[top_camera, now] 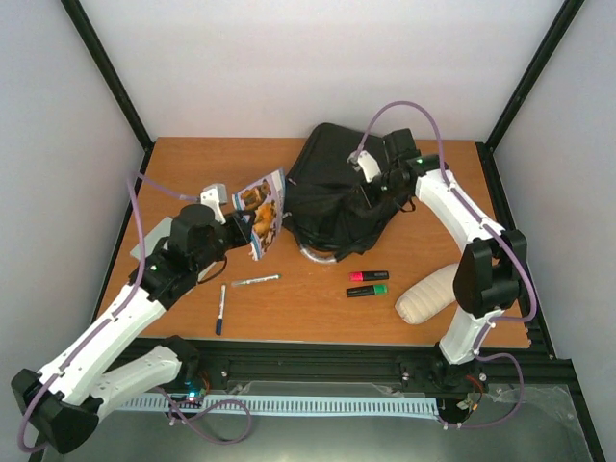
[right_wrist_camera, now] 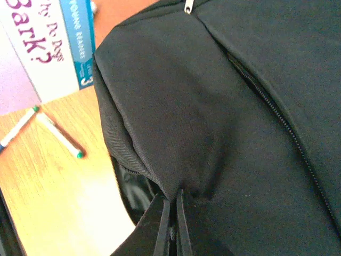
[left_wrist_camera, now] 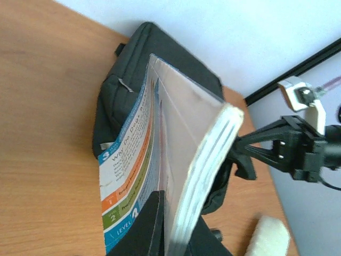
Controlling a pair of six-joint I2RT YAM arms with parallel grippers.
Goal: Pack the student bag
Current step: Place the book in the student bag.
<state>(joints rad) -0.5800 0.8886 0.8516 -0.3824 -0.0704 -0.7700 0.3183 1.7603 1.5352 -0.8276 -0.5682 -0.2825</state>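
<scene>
The student bag (top_camera: 337, 192) lies at the back middle of the table, a black fabric backpack with its grey loop handle (top_camera: 313, 255) toward the front. My right gripper (top_camera: 377, 188) is shut on a pinch of the bag's fabric (right_wrist_camera: 213, 106) beside a dark gap at its edge; in the right wrist view the gripper (right_wrist_camera: 173, 213) has cloth bunched between its tips. My left gripper (top_camera: 245, 226) is shut on a thin children's book (top_camera: 262, 214), held upright on edge just left of the bag. In the left wrist view the book (left_wrist_camera: 170, 160) stands in front of the bag (left_wrist_camera: 122, 90).
A white pen (top_camera: 255, 280) and a dark marker (top_camera: 220, 310) lie front left. A pink highlighter (top_camera: 368, 276) and a green highlighter (top_camera: 367, 290) lie in front of the bag. A beige ribbed pouch (top_camera: 428, 294) rests front right, by the right arm.
</scene>
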